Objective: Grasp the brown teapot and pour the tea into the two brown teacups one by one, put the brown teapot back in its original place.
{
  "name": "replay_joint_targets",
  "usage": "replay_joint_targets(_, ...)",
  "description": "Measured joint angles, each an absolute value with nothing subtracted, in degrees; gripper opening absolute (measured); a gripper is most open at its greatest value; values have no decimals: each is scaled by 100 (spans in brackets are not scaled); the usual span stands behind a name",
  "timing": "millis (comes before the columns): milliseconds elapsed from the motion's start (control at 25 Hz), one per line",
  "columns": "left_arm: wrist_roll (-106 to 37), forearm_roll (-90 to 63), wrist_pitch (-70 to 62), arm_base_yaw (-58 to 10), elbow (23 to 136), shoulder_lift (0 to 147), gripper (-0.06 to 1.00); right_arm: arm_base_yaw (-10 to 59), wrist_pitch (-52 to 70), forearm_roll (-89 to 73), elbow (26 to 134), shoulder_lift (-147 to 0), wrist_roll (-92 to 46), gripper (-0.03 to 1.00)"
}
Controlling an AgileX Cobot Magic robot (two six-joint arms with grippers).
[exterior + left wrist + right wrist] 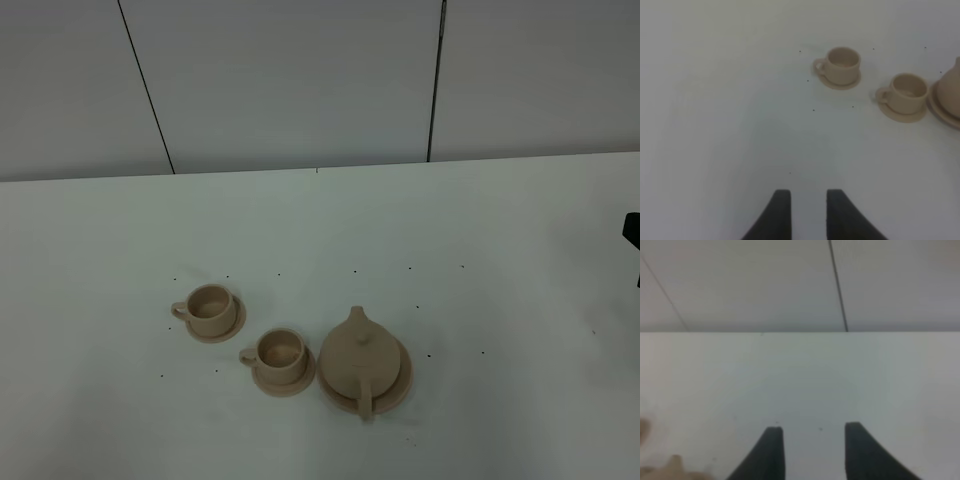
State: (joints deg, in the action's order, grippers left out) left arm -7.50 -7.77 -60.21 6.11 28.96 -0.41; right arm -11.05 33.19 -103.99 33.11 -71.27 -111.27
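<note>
The brown teapot [360,352] sits on its wide saucer [402,386] at the front middle of the white table, spout pointing away and handle toward the front. To its left stand the two brown teacups, one near [280,353] and one farther left [210,307], each on a small saucer. In the left wrist view my left gripper [808,202] hovers open and empty, well short of the cups [842,62] [910,90], with the teapot [952,85] at the frame's edge. My right gripper [812,440] is open over bare table, holding nothing.
A white table [480,230] runs back to a pale panelled wall [300,80]. A dark piece of the right arm [632,232] shows at the right edge. A blurred tan shape [662,469] lies in a corner of the right wrist view.
</note>
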Motion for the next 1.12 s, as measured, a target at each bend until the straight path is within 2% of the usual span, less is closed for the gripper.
replay_joint_targets(200,-750,-777,-6021,611,2896,-41,24,-1105,3400,-10399,3513,-7981,-11394,29)
replay_joint_targets(400,-750,-777,-6021,611,2896,-41,24,-1105,4190,-10399,3677,-8630,-11201,28)
replay_joint_targets(800,-746,-777,-6021,611,2896,-41,24,-1105,5035,-10399,3753,-8720,-11370,27)
replay_joint_targets(1120,-746,-777,-6021,611,2896,-41,24,-1105,4567,-9696,3771,-8720,-11253,27)
